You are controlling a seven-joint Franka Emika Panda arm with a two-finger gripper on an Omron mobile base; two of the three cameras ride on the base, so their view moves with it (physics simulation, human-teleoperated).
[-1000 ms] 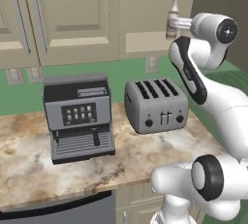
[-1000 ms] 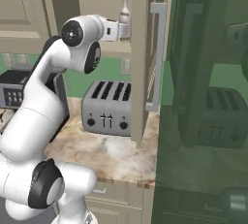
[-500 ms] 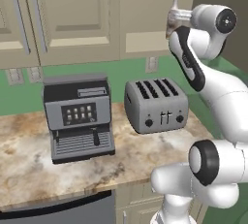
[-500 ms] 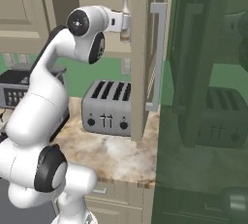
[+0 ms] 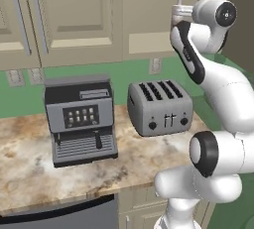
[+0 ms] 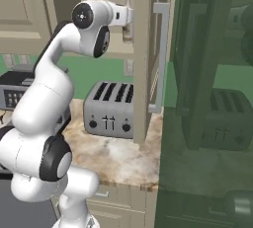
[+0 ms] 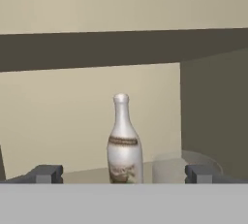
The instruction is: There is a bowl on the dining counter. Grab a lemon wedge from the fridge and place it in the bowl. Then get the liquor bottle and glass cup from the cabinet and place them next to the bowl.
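A white robot arm reaches up into an open wall cupboard [image 6: 141,49] above the stone counter [image 5: 30,158], its claw [image 7: 125,173] spread wide and holding nothing, one dark fingertip [image 7: 46,173] showing at each side of the hand view. Straight ahead of the claw, on the cupboard shelf [image 7: 87,173], stands the liquor bottle [image 7: 124,140], upright, pale and glossy with a brownish label whose print is too blurred to read; its base is cut off by the bottom of the view. Just beside the bottle, on its right in the hand view, sits the glass cup [image 7: 167,168], so clear that only a faint grey outline shows, and whether the two touch cannot be told. From the right base camera the bottle appears as a sliver past the edge of the open cupboard door, with the claw itself visible at the edge of that door. Below the cupboard a grey four-slot toaster [image 5: 159,108] stands on the counter, with a coffee machine [image 5: 81,119] near it. A dark green, glassy surface [image 6: 207,123] beside the cupboard reflects the toaster dimly.
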